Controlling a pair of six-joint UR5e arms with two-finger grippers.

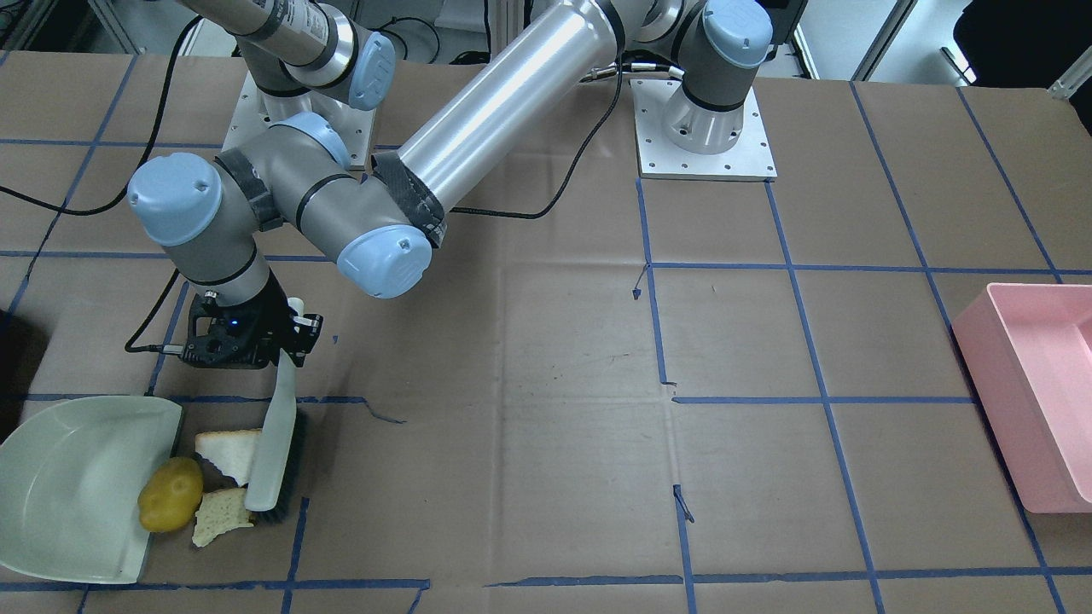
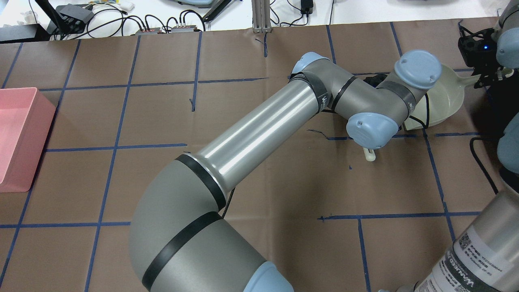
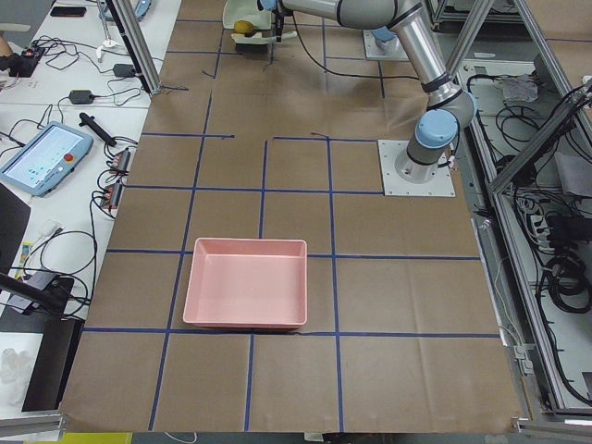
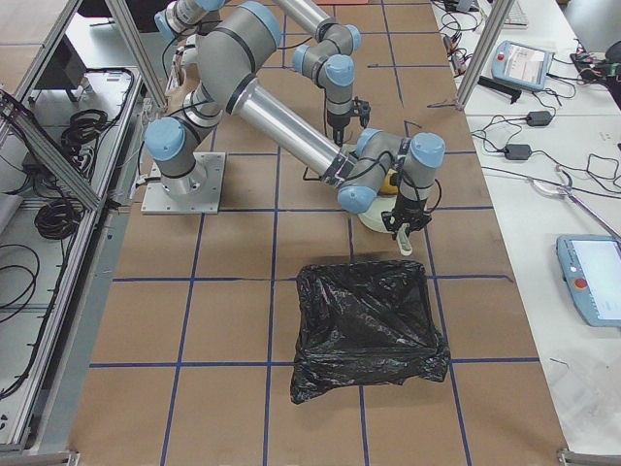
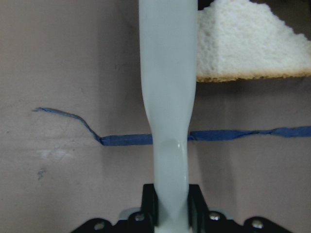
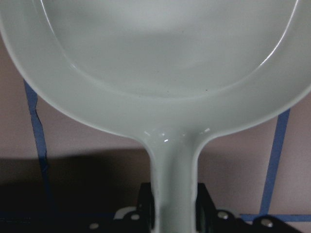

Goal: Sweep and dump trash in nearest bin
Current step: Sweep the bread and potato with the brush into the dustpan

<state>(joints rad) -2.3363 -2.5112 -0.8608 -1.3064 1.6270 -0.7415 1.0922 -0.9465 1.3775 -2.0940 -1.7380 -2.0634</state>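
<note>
A lumpy yellow potato (image 1: pixel 171 493) lies at the open lip of a pale green dustpan (image 1: pixel 68 486). Two torn white bread pieces (image 1: pixel 226 452) (image 1: pixel 220 514) lie beside it, between the potato and a pale brush (image 1: pixel 273 456) with dark bristles. My left gripper (image 1: pixel 290 341) reaches across the table and is shut on the brush handle (image 5: pixel 167 121); one bread piece (image 5: pixel 243 48) shows just past the handle. My right gripper (image 2: pixel 484 71) is shut on the dustpan handle (image 6: pixel 172 179). The dustpan is tilted, its handle held up off the table.
A black bag-lined bin (image 4: pixel 364 330) stands at the table end close to the dustpan. A pink bin (image 1: pixel 1036 392) sits at the opposite end. My left arm's long link (image 2: pixel 251 134) spans the table's middle. Blue tape lines grid the brown surface.
</note>
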